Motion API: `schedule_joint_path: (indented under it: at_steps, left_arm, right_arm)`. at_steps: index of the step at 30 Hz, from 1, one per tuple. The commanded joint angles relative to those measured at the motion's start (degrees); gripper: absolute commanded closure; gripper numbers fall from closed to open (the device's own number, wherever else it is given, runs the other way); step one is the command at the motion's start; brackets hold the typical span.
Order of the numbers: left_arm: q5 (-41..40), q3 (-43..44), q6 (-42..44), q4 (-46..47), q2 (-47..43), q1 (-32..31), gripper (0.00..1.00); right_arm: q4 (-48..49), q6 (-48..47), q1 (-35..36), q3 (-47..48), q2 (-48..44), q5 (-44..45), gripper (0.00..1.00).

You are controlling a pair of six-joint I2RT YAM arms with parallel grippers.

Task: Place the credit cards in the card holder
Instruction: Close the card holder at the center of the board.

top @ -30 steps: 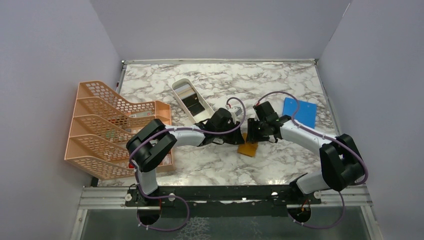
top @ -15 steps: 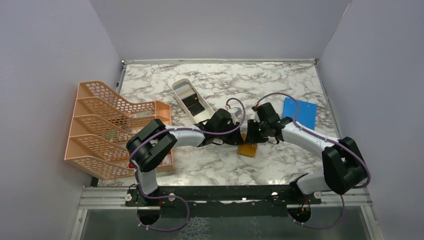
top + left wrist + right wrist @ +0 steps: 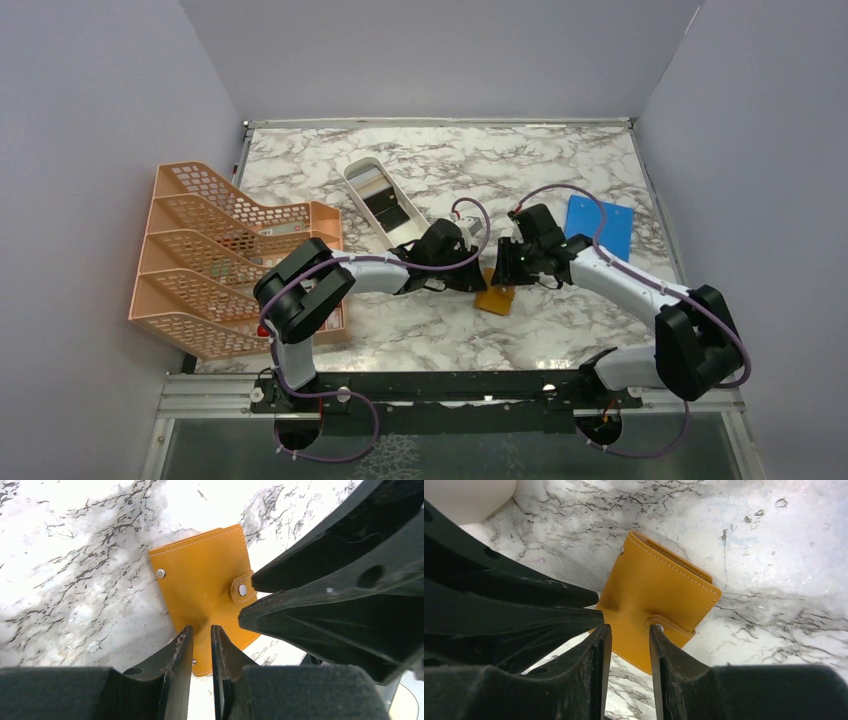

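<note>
The orange-tan card holder [image 3: 497, 298] lies folded on the marble between both arms, with its snap tab [image 3: 242, 589] fastened. My left gripper [image 3: 201, 631] is shut on its near edge, and the leather dimples at the tips. My right gripper [image 3: 628, 629] comes from the other side. Its fingers stand narrowly apart around the snap tab, and one fingertip [image 3: 655, 630] touches the snap. In the top view the left gripper [image 3: 477, 279] and the right gripper [image 3: 503, 273] meet over the holder. A black credit card [image 3: 394, 211] and a pale one [image 3: 372, 184] lie in the white tray.
The white oblong tray [image 3: 352, 170] lies behind the left arm. A peach mesh file rack [image 3: 220, 255] stands at the left edge. A bright blue flat sheet [image 3: 600, 226] lies at the right. Grey walls close in three sides.
My right gripper has narrowed around the snap tab and edged slightly right, while its elbow swung right. The left gripper and the holder have stayed put.
</note>
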Motion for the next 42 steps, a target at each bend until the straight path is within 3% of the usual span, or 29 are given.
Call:
schedule_joint_path:
  at_steps: [1, 12, 42]
  left_arm:
    - [0.4, -0.4, 0.3, 1.8, 0.4, 0.1, 0.78]
    - [0.5, -0.2, 0.2, 2.1, 1.1, 0.2, 0.78]
    - [0.4, -0.7, 0.7, 2.3, 1.2, 0.2, 0.78]
  right_arm:
    - [-4.4, 2.6, -0.1, 2.7, -3.2, 4.2, 0.62]
    - [-5.1, 5.7, -0.2, 2.3, -1.4, 7.5, 0.79]
    - [-2.2, 7.2, -0.1, -1.6, 1.8, 4.1, 0.83]
